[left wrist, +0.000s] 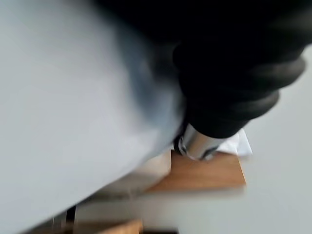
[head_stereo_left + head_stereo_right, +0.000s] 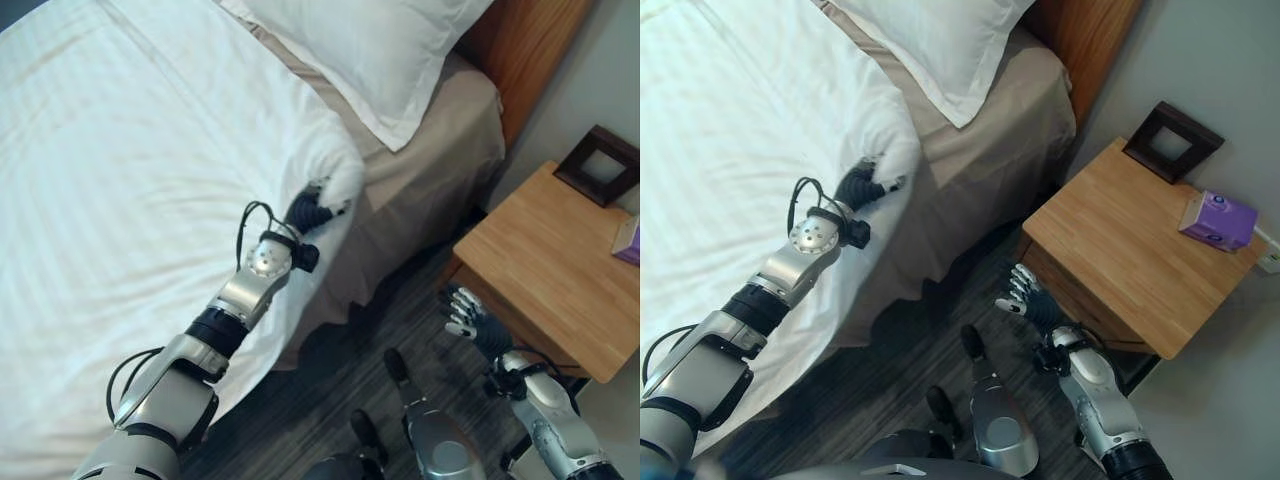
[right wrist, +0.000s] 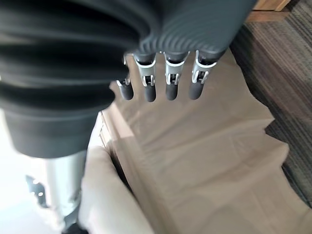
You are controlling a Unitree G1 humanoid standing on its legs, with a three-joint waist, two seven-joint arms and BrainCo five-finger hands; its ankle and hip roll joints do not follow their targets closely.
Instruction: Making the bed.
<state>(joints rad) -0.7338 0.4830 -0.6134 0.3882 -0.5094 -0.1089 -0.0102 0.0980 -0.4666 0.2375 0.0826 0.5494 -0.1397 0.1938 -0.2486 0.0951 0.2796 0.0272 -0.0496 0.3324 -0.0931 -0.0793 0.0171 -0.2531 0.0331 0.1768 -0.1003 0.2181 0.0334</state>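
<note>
Dark striped carpet (image 2: 890, 390) covers the floor beside the bed, and a grey wall (image 2: 1230, 90) stands behind the furniture. On the bed lies a large white duvet (image 2: 120, 180) with a fine woven stripe; it covers most of the mattress and hangs down over the near side. Under it a beige sheet (image 2: 440, 150) covers the mattress corner and falls in soft folds toward the carpet. One white pillow (image 2: 380, 50) with a flat sewn border rests at the head, against the reddish wooden headboard (image 2: 530, 50).

Beside the bed stands a light wooden nightstand (image 2: 1120, 250) with a smooth rectangular top. On its top, near the wall, there are a dark square frame (image 2: 1173, 143) and a small purple box (image 2: 1218, 220); the two are apart.

Robot's left hand (image 2: 308, 212) is at the duvet's corner, fingers curled into the bunched white cloth, grasping it. Right hand (image 2: 1025, 297) hangs low between the bed and the nightstand, its fingers relaxed and holding nothing.
</note>
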